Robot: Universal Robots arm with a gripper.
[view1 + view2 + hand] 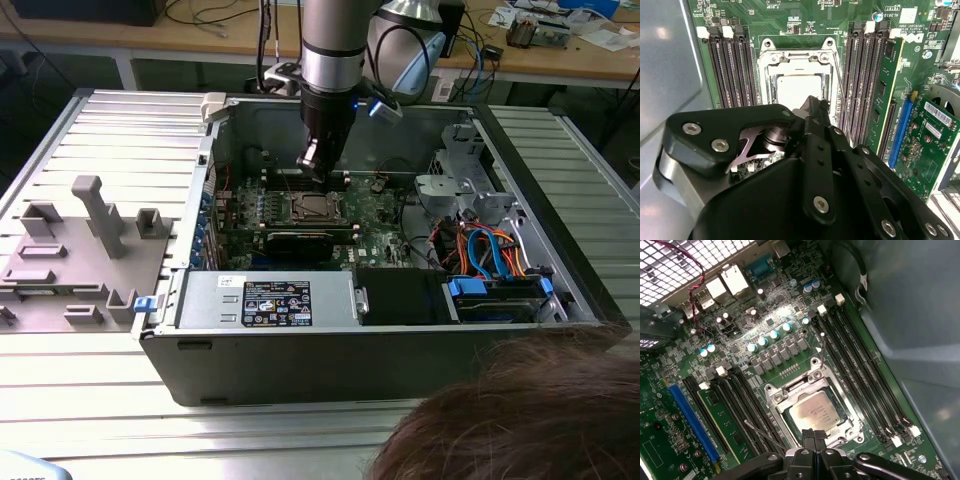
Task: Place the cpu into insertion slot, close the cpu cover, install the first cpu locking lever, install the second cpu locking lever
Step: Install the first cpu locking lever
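Note:
The cpu (pixel 815 410) lies flat in the socket on the green motherboard, its silvery-tan top showing through the window of the cpu cover (pixel 774 396). The cover lies down around the cpu (pixel 799 86). One thin wire locking lever (pixel 822 350) stands up off the board at one side of the socket, and a second lever (pixel 765 434) sticks out on the other side. My gripper (pixel 809 432) is shut with nothing in it, its tips just over the cover's edge. In the exterior view the gripper (pixel 312 165) hangs inside the open case above the socket (pixel 318 208).
Black memory slots (pixel 855 365) flank the socket on both sides, close to the gripper. A blue slot (pixel 692 422) and a card (pixel 935 135) lie beyond. Case walls, power supply (pixel 275 300) and a drive cage with cables (pixel 490 250) ring the board. A person's hair (pixel 520 410) is in front.

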